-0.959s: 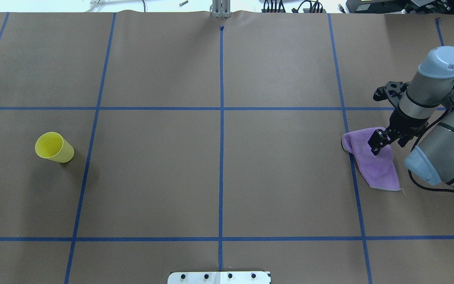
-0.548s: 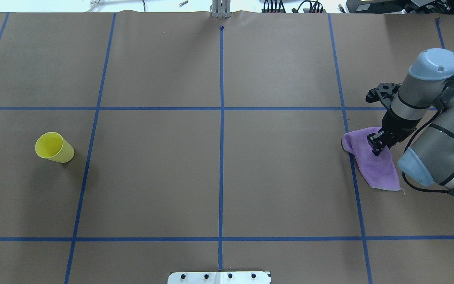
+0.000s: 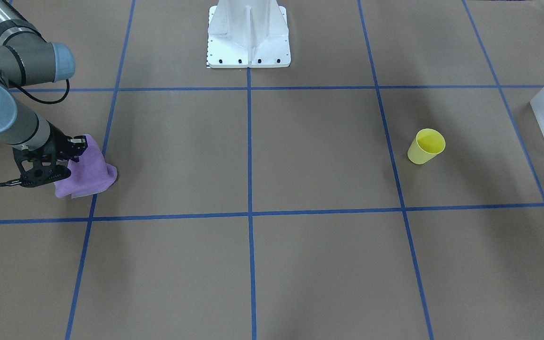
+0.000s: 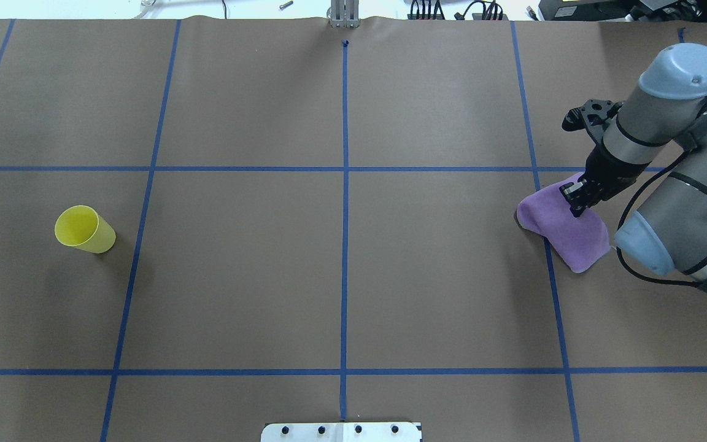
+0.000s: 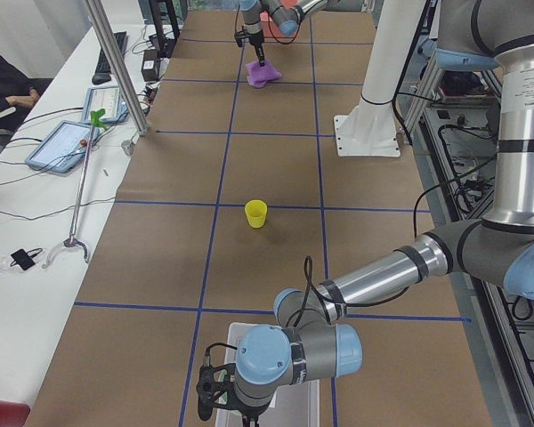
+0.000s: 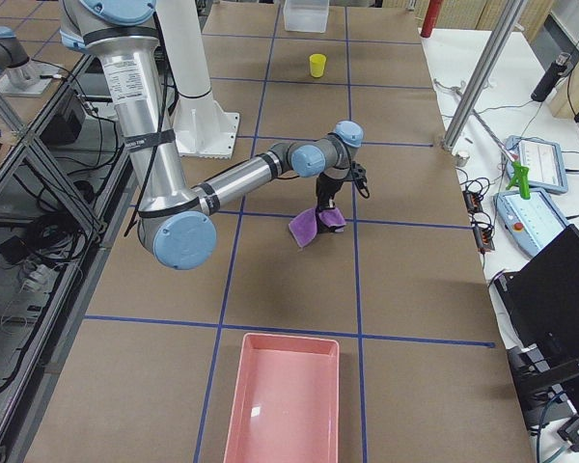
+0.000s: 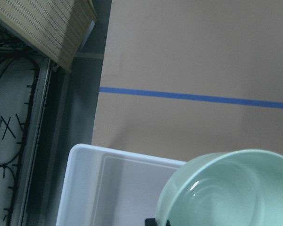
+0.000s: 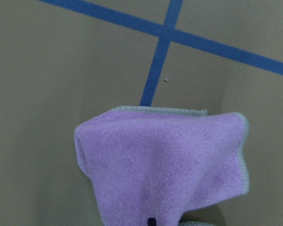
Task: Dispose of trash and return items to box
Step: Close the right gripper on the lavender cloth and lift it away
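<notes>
One yellow cup [image 4: 85, 229], one bowl [image 7: 231, 188] (left gripper [image 7: 156, 221] grips it), one cloth [image 4: 565, 232] pinched by right gripper [image 4: 576, 201].

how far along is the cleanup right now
Done: nothing visibly; the visible part of the frosted white plastic bin is bare. In hand: the left gripper seems to hold the glossy mint-green round bowl over that bin; the right gripper has its jaws pinched on the purple cloth. To do: dropping the bowl in, placing the cloth, and boxing the small yellow plastic cup, standing alone on the table.
</notes>
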You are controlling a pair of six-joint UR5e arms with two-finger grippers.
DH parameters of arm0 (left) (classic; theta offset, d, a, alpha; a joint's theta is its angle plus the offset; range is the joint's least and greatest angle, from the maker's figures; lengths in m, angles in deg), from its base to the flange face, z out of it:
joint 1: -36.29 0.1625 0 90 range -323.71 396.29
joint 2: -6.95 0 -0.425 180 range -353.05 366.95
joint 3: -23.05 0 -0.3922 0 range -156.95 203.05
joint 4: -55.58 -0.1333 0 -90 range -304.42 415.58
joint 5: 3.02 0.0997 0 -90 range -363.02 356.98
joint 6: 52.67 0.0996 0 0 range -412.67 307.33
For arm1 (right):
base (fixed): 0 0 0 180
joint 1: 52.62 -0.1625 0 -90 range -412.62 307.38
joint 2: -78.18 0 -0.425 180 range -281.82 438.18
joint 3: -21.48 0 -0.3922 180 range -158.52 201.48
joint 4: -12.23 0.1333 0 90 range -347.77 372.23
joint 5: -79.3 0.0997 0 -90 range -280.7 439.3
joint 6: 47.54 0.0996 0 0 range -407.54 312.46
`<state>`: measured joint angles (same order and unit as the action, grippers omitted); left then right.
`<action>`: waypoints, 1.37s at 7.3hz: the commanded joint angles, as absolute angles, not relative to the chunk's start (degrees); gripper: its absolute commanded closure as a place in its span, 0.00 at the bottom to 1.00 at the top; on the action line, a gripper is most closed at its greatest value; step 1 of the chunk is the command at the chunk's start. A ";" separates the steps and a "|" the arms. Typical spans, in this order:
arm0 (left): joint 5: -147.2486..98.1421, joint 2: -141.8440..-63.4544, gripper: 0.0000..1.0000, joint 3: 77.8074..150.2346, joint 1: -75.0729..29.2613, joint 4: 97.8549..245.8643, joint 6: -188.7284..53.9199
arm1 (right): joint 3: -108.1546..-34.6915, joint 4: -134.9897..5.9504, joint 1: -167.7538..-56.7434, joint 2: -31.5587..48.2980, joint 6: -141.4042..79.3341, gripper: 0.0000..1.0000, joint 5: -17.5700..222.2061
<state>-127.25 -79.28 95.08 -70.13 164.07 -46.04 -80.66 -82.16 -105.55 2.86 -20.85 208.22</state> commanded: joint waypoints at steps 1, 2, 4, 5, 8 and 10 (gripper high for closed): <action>-125.11 -78.57 1.00 89.18 -70.15 166.83 -45.64 | -87.55 -82.25 -109.38 2.59 -20.12 1.00 209.02; -124.23 -78.40 1.00 86.88 -70.15 169.63 -45.73 | -90.11 -82.86 -111.48 2.59 -20.11 1.00 209.28; -124.31 -78.13 0.08 87.30 -70.15 170.19 -46.61 | -95.47 -82.87 -116.66 1.46 -20.11 1.00 210.51; -124.57 -77.52 0.01 89.04 -70.15 172.80 -46.61 | -98.80 -83.04 -120.95 -0.81 -20.20 1.00 210.69; -125.01 -77.61 0.01 98.51 -70.15 172.65 -46.96 | -102.35 -83.05 -132.81 -7.23 -22.82 1.00 210.96; -137.76 -77.87 0.01 110.08 -70.15 168.54 -62.24 | -102.27 -83.13 -141.17 -13.11 -35.09 1.00 209.56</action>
